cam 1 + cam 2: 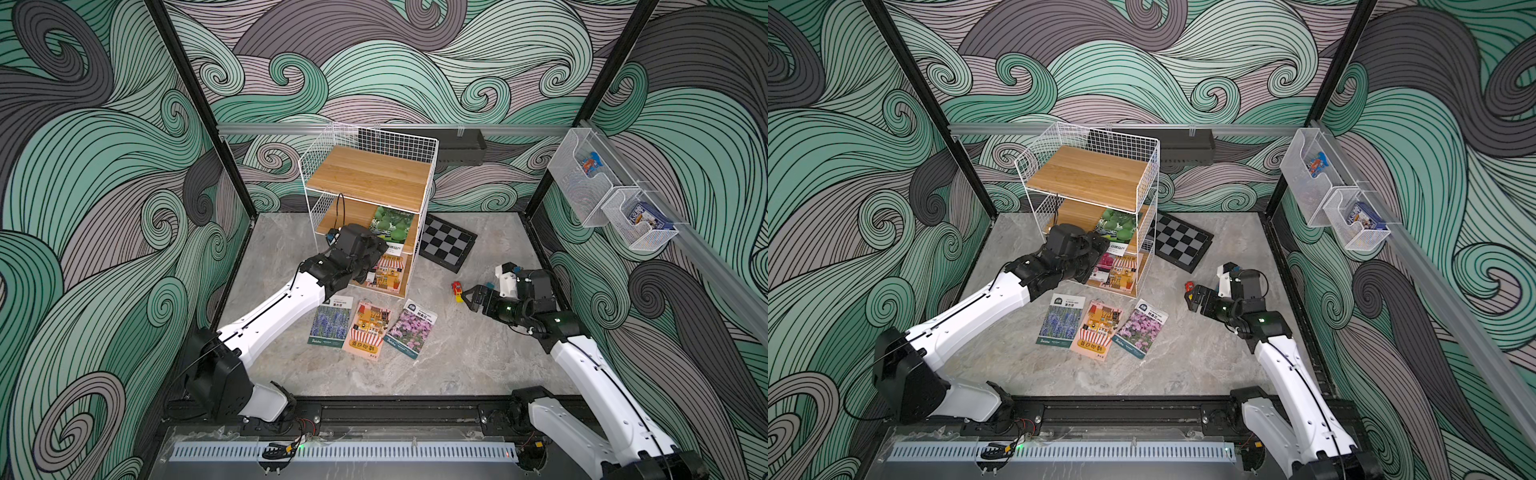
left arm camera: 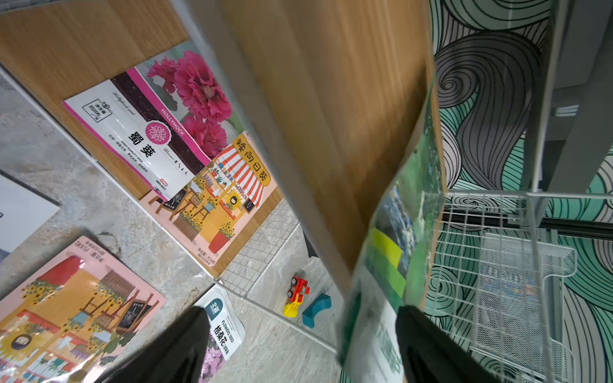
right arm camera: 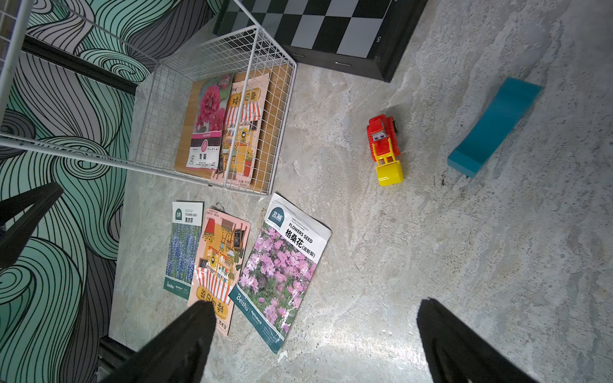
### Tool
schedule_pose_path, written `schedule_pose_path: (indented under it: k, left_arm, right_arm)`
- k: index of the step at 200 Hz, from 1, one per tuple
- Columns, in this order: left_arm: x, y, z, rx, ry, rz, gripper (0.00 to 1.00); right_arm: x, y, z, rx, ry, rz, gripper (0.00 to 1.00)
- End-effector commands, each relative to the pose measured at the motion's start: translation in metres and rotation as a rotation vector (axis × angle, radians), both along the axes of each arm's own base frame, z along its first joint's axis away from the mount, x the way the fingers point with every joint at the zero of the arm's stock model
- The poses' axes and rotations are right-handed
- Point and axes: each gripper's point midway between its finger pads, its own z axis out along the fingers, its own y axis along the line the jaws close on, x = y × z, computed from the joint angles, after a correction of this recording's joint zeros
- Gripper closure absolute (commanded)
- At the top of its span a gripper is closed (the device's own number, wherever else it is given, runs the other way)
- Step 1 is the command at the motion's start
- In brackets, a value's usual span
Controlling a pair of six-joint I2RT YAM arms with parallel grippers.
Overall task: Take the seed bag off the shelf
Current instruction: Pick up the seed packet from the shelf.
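The shelf [image 1: 368, 178] is a white wire rack with wooden boards, at the back of the table in both top views. A green seed bag [image 1: 392, 224] lies on its middle board, its near end hanging over the front edge. My left gripper [image 2: 302, 345] is at that tier and stands open. The bag's hanging end [image 2: 371, 331] sits between the fingers, close beside one finger [image 2: 428, 345]. On the bottom board lie a pink hollyhock bag [image 2: 149, 132] and a sunflower bag [image 2: 225, 205]. My right gripper [image 3: 315, 331] is open above the table, holding nothing.
A lavender packet [image 1: 331, 322], a sunflower packet [image 1: 368, 330] and a pink-flower packet [image 1: 411, 328] lie before the shelf. A chessboard [image 1: 446, 243] lies right of it. A red-yellow toy digger [image 1: 457, 289] and a teal block [image 3: 494, 126] sit near the right gripper. Clear bins [image 1: 582, 183] hang on the right wall.
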Motion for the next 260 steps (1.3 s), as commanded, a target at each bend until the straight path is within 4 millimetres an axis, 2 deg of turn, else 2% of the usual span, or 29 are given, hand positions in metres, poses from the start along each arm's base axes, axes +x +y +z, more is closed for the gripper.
schedule_pose_path:
  k: [1, 24, 34, 53, 66, 81, 123, 138, 142, 169, 184, 195, 241, 260]
  left_arm:
    - [0.022, -0.003, 0.015, -0.023, -0.054, 0.009, 0.08]
    - [0.033, -0.003, 0.010, -0.021, -0.038, 0.014, 0.11]
    - [0.036, -0.002, 0.008, -0.024, -0.031, 0.015, 0.16]
    - [0.036, 0.000, 0.007, -0.039, -0.022, 0.014, 0.37]
    - [0.033, 0.002, 0.007, -0.049, -0.019, 0.013, 0.58]
    - [0.026, 0.004, 0.006, -0.056, -0.009, 0.012, 0.70]
    - [0.003, 0.012, 0.001, -0.084, 0.031, 0.003, 0.71]
    - [-0.002, 0.014, -0.009, -0.077, 0.053, 0.005, 0.71]
    - [-0.006, 0.017, 0.000, -0.091, 0.034, 0.004, 0.71]
    - [-0.015, 0.021, -0.003, -0.103, 0.041, 0.008, 0.72]
    - [-0.018, 0.023, -0.003, -0.101, 0.040, 0.011, 0.93]
    - [-0.019, 0.025, -0.001, -0.100, 0.035, 0.014, 1.00]
    - [-0.024, 0.034, 0.016, -0.100, 0.004, 0.027, 1.00]
    - [-0.034, 0.048, 0.025, -0.084, -0.010, 0.050, 1.00]
  right_arm:
    - [0.006, 0.001, 0.014, 0.002, -0.039, -0.001, 0.01]
    - [0.006, 0.001, 0.013, 0.003, -0.038, -0.002, 0.01]
    - [0.005, 0.001, 0.012, 0.003, -0.037, -0.001, 0.01]
    - [0.005, 0.001, 0.012, 0.002, -0.038, -0.001, 0.01]
    - [0.006, 0.001, 0.012, 0.001, -0.036, -0.001, 0.01]
    - [0.007, 0.001, 0.011, 0.001, -0.032, 0.000, 0.01]
    - [0.011, 0.002, 0.010, 0.002, -0.029, 0.001, 0.01]
    - [0.011, 0.003, 0.010, 0.004, -0.027, 0.003, 0.01]
    - [0.011, 0.002, 0.010, 0.003, -0.029, 0.002, 0.01]
    - [0.011, 0.004, 0.009, 0.007, -0.025, 0.007, 0.01]
    - [0.010, 0.004, 0.009, 0.008, -0.025, 0.007, 0.01]
    - [0.009, 0.004, 0.009, 0.009, -0.027, 0.009, 0.01]
    - [0.007, 0.004, 0.011, 0.015, -0.035, 0.008, 0.01]
    - [0.006, 0.005, 0.012, 0.018, -0.040, 0.013, 0.01]
